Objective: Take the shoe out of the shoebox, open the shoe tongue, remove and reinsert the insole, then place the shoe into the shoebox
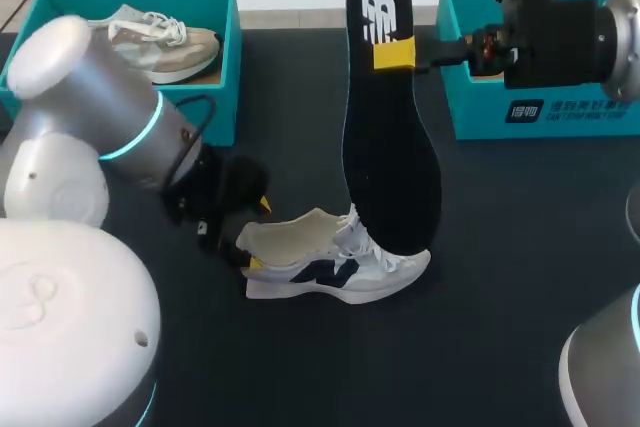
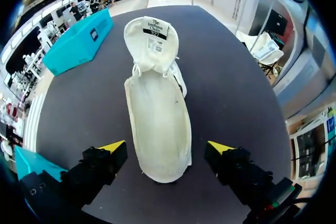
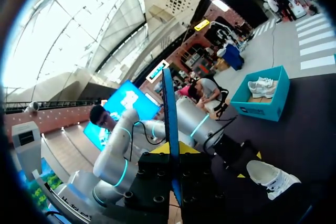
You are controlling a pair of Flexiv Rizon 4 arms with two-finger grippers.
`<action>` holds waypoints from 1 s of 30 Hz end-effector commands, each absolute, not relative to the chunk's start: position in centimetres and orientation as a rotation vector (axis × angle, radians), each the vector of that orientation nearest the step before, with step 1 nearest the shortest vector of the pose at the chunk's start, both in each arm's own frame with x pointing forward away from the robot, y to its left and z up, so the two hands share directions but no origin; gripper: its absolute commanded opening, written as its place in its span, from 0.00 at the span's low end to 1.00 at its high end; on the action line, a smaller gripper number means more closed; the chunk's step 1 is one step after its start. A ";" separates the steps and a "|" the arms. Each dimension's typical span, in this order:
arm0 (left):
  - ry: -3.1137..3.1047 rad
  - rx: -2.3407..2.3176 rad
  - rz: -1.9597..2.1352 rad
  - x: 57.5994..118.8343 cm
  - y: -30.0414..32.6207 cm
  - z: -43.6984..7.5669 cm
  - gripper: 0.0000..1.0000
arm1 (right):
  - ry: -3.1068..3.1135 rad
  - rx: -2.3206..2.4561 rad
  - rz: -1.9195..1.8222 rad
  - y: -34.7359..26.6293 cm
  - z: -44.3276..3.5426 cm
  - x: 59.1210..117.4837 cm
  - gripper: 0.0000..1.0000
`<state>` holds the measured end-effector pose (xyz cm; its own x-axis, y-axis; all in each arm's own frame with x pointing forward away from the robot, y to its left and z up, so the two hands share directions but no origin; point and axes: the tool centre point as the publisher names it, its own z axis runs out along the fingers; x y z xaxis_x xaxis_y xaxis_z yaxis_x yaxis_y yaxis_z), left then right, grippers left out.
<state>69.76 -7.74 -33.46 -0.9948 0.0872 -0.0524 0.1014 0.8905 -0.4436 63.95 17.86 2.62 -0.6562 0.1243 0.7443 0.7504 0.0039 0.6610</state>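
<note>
Above shoe (image 1: 335,267) | right claw (image 1: 393,53) grips insole (image 1: 390,167) | left claw (image 2: 170,149) spread

insole (image 1: 388,137) hanging upright over the shoe's (image 1: 340,269) front half, blocking it from above, left fingers (image 2: 113,148) straddling the heel, wide desk (image 1: 470,347) stretching free on the near side

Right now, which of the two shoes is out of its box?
The white shoe with the navy logo, lying on the table at the open left gripper; the beige shoe sits inside the teal shoebox at far left.
</note>
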 end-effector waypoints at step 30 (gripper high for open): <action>3.156 0.043 -0.121 70.3 -8.7 -33.5 1.00 | -1.805 -0.900 -1.694 18.2 2.6 64.2 0.00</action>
